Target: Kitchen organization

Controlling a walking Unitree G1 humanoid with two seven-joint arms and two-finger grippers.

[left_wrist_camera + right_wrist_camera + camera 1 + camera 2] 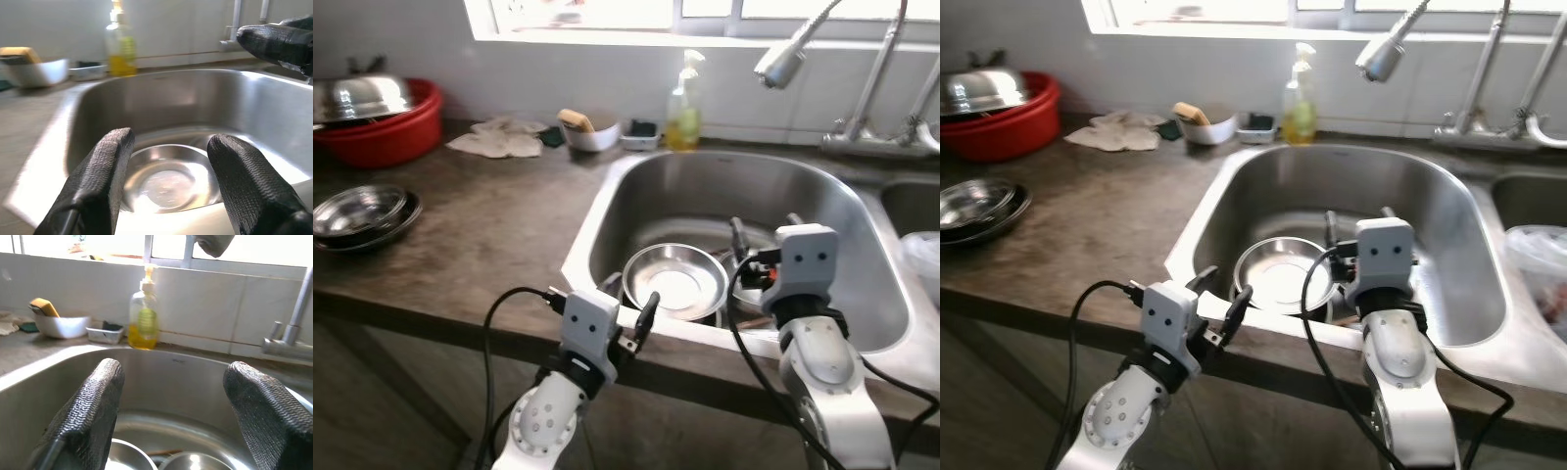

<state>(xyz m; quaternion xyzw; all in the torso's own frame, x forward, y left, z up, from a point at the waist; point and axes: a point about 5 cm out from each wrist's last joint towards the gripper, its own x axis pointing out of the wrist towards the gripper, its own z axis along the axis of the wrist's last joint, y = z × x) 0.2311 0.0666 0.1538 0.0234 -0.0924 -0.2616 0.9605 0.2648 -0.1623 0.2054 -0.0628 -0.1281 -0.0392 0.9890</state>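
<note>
Steel bowl [674,281] in the sink [607,211] is my target: both my left gripper [628,311] and right gripper [764,235] hover wide open, empty, needing to descend.

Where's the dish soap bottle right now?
The soap bottle stands on the counter behind the sink, under the window, just right of a small tray and the white bowl.

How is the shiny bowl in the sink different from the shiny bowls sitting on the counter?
The bowl in the sink is beside another metal dish, down in the basin, just ahead of the open left claw. The bowls on the counter are stacked, up on the dark countertop, far to the robot's left. The sink bowl catches bright window light on its bottom; the stacked ones look darker. All are round, shallow and made of shiny metal.
</note>
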